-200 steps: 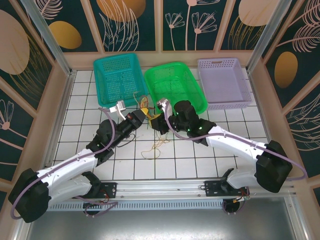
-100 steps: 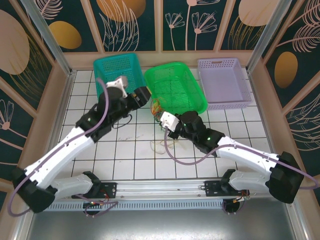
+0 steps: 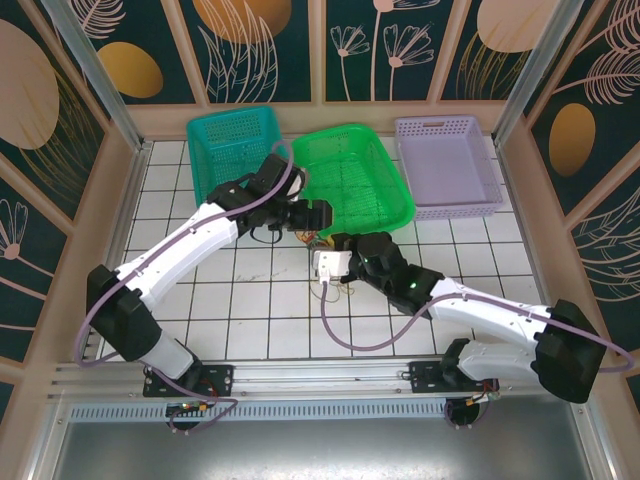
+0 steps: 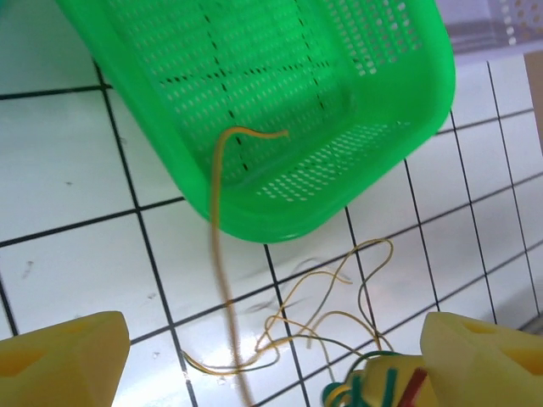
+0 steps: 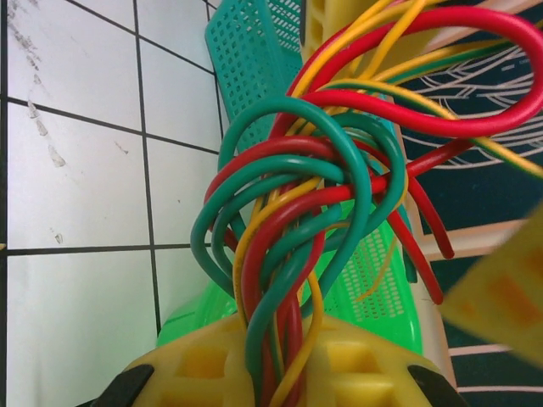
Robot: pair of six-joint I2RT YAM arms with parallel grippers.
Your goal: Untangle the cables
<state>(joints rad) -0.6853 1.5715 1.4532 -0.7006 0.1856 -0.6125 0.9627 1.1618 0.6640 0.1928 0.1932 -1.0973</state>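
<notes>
The right end effector [image 5: 263, 360] is clenched on a knotted bundle of thin flexible cables [image 5: 288, 220] in red, green and tan-yellow plastic. The strands rise from between its yellow fingers [image 5: 195, 365], loop over one another and fan out above. In the overhead view the right end effector [image 3: 330, 252] sits about the middle of the white tiled tabletop [image 3: 250, 320], just on the near side of the bright green perforated plastic basket [image 3: 350, 170]. A few loose cables [image 3: 335, 288] trail from it onto the tiles toward the near edge.

The left end effector [image 3: 312, 213] hangs just beside the near left corner of the green basket, a little farther from the near edge than the right one. Its yellow fingers [image 4: 64, 356] stand wide apart, released, grasping nothing. In its wrist view one tan-yellow strand [image 4: 219, 220] stands up blurred between them, its tip curling in front of the green basket [image 4: 280, 85]. Other thin cables [image 4: 327, 288] lie in loose loops on the tiles.

A teal perforated basket [image 3: 235, 150] and a lavender basket [image 3: 445, 165] flank the green basket along the far edge.
</notes>
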